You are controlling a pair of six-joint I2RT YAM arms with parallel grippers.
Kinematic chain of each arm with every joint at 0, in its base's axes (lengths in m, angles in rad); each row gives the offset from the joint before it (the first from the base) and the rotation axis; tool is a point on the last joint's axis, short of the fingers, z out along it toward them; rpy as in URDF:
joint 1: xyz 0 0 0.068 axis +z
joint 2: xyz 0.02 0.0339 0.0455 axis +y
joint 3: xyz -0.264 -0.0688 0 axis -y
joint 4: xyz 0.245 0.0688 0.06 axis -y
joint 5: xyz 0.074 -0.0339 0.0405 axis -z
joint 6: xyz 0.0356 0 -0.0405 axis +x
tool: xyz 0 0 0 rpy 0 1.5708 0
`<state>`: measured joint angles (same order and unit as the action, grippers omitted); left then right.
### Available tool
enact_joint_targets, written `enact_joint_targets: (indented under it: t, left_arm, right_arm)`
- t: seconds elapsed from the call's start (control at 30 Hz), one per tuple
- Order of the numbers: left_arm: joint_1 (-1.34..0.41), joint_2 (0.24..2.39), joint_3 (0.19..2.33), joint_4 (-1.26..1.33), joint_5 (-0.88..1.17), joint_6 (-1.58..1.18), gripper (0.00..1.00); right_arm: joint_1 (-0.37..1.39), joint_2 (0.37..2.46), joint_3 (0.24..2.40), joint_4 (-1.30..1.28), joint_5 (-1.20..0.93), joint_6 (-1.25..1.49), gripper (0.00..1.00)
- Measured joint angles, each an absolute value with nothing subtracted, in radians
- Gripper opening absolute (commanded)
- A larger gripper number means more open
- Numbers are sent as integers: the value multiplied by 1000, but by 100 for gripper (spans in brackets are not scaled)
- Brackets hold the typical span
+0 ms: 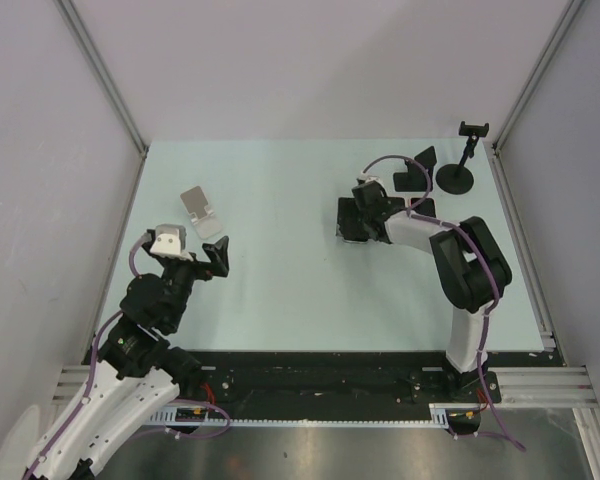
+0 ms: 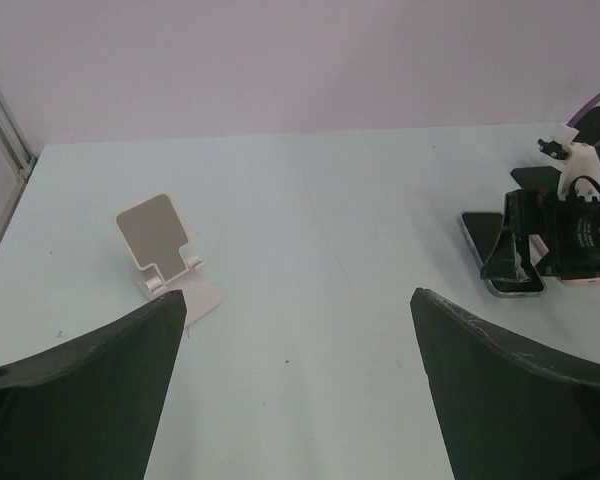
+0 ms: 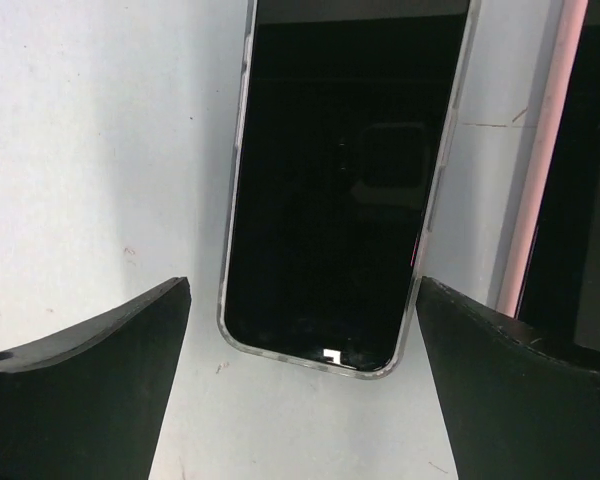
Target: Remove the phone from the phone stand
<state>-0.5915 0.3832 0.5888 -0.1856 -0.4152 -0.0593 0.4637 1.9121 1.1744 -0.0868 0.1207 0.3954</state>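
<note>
Phone (image 3: 340,180) lies flat on the table (image 1: 280,290), well apart from the empty white stand (image 2: 160,245). Right gripper (image 3: 302,295) straddles it, jaws spread, gripping nothing. Left gripper (image 2: 298,298) is spread too, empty. Release looks done; right should lift straight up so the fingers don't drag the phone.

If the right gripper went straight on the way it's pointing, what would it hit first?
Most likely the phone, lying flat on the table between the right gripper's open fingers. Nothing shows in between, though the gap is hard to judge.
</note>
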Motion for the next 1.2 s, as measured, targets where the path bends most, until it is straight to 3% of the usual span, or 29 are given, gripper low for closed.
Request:
enact_joint_targets:
  t: [0.17, 0.33, 0.43, 1.2]
  left_arm:
    - [-591, 383, 589, -184, -415, -59, 100]
    - [-591, 378, 588, -184, -415, -60, 100]
    - [-591, 374, 587, -182, -414, -59, 100]
    - [-591, 386, 587, -181, -408, -59, 100]
  right_arm:
    - [505, 1971, 1260, -156, 215, 387, 97]
    - [520, 2012, 1315, -198, 284, 381, 74]
    - [522, 2017, 1326, -212, 305, 388, 67]
    - [483, 2019, 1338, -223, 270, 267, 65]
